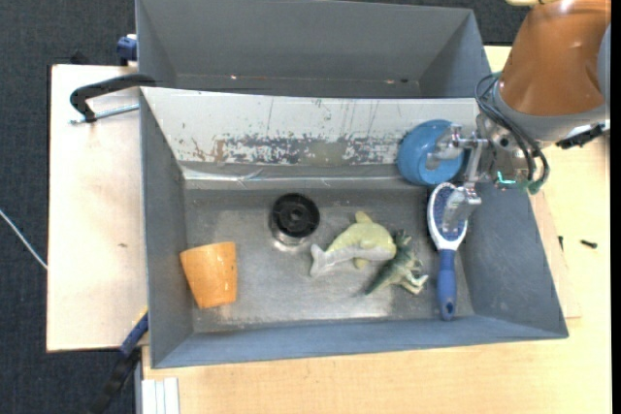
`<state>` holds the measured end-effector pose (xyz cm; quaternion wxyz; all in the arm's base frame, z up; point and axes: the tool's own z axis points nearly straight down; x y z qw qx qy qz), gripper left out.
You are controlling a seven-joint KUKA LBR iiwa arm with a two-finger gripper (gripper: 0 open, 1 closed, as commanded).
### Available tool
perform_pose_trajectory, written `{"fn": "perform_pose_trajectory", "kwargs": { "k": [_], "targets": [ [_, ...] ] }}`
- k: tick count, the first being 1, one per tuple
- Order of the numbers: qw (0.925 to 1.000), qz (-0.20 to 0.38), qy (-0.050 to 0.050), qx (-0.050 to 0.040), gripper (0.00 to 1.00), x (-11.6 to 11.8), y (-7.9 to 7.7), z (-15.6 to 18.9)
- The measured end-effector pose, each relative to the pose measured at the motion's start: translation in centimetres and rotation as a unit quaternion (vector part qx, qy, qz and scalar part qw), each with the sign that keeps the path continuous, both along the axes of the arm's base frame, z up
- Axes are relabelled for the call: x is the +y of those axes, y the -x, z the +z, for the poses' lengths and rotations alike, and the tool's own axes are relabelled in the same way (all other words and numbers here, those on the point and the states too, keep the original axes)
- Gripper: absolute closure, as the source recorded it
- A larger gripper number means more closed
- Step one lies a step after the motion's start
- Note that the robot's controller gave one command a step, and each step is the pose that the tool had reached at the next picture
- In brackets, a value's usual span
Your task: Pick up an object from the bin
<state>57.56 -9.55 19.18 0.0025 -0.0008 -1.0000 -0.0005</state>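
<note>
Hovering by the right wall of the bin, the gripper sits above the blue brush; open or closed, I cannot tell. Best straddle its narrow handle squarely.

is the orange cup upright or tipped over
Tipped over. The orange cup lies on its side at the bin's front left, its tapered side wall facing up.

Grey metal bin, floor scuffed. Black round cap mid-floor. Left of cap: orange plastic cup. Right of cap: pale rubber fish, green toy dinosaur, blue-handled white brush. Blue round disc farther right, at back wall.
</note>
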Motion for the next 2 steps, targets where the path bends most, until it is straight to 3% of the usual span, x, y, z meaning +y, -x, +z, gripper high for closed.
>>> {"fn": "perform_pose_trajectory", "kwargs": {
  "k": [1, 2],
  "targets": [
    [0.9976, -0.069, -0.001, -0.005, 0.0, -1.8, 2.7, -12.2],
    [0.9976, -0.069, -0.001, -0.0057, 0.0, 6.1, 3.3, -11.9]
  ]
}}
